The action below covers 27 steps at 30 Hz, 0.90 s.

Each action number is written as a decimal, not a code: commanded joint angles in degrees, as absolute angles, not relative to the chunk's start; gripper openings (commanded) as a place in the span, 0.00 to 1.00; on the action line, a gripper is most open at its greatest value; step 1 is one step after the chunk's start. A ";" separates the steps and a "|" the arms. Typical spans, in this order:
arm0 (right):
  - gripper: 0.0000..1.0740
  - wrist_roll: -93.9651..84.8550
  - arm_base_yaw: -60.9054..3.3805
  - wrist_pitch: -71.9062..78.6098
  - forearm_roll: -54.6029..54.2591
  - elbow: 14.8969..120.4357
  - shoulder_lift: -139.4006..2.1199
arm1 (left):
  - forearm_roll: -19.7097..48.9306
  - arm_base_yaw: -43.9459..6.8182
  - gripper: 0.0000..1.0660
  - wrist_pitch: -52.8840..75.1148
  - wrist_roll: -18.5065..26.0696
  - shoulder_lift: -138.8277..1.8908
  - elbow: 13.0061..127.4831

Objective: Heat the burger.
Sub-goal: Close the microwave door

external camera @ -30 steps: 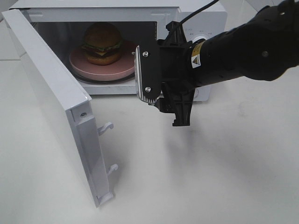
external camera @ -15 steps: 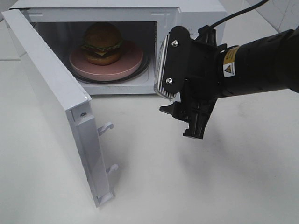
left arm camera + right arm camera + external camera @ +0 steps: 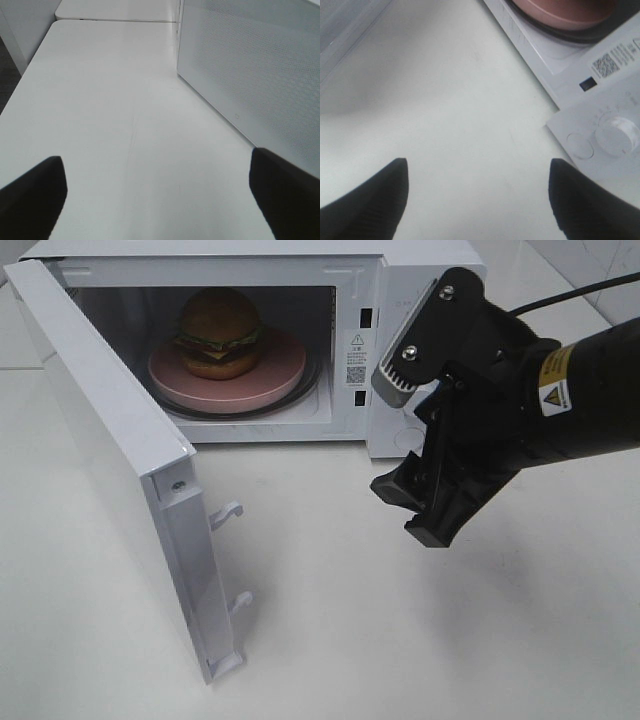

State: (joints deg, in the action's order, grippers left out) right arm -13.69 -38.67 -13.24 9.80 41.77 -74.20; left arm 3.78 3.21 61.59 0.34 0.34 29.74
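Now we see the burger (image 3: 220, 332) sitting on the pink plate (image 3: 275, 385) inside the microwave (image 3: 425, 265), whose door (image 3: 100, 430) stands swung wide. Our right gripper (image 3: 398, 435) hangs just in front of the microwave's control panel (image 3: 600, 135), above the table (image 3: 420, 640), its jaws spread apart with nothing between them. Our left gripper (image 3: 157, 195) is likewise spread and holds nothing. It looks along the table with a perforated white panel (image 3: 250, 75) beside it, probably the outer face of the door, though we cannot be sure from that view.
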 commanded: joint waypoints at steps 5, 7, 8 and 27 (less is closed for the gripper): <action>0.71 -2.64 -38.79 -24.98 9.57 41.54 -66.92 | 4.13 2.98 0.85 61.08 0.40 0.69 29.56; 0.71 -2.23 -38.79 -28.25 9.51 41.54 -65.15 | 4.13 2.98 0.85 61.08 0.40 0.69 29.56; 0.71 -2.23 -38.79 -28.25 9.51 41.54 -65.15 | 4.13 2.98 0.85 61.08 0.40 0.69 29.56; 0.71 4.64 -38.79 -51.85 8.48 41.54 -47.04 | 4.13 2.98 0.85 61.08 0.40 0.69 29.56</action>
State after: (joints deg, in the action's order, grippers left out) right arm 4.30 -38.67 -50.59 8.71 41.77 -47.61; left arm 3.78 3.21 61.59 0.34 0.34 29.74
